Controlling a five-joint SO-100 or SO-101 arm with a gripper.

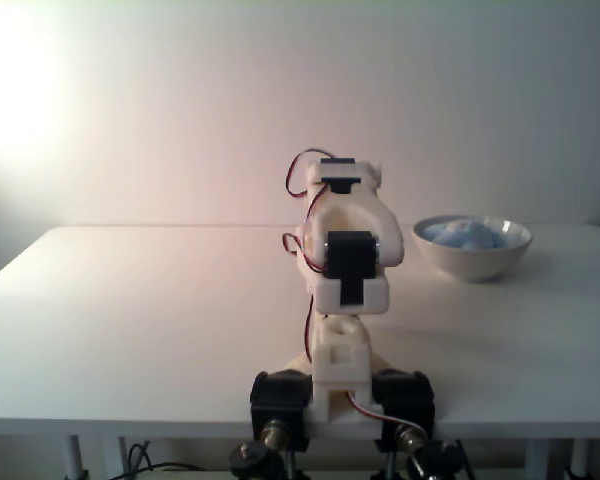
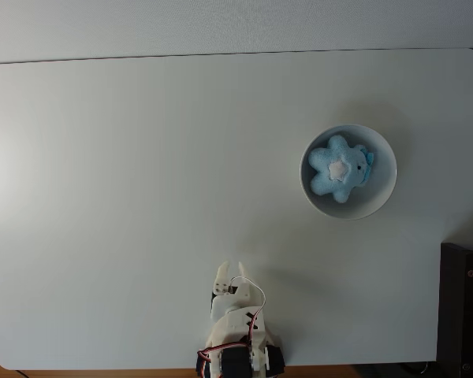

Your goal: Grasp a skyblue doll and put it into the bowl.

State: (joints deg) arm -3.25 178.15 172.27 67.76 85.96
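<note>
One doll, and you have it home: the skyblue doll [image 2: 340, 168] lies inside the bowl [image 2: 384, 198], at about two o'clock from the arm in the top-down fixed view. Your gripper [image 2: 230, 269] is folded back near the base, well apart from the bowl and holding nothing; its fingertips look nearly closed, though I cannot tell for sure. Nothing seems left to do.

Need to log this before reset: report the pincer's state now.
Pincer: folded back near the arm's base, holding nothing; fingertips close together, open or shut cannot be told. Skyblue doll lies in the bowl.
</note>
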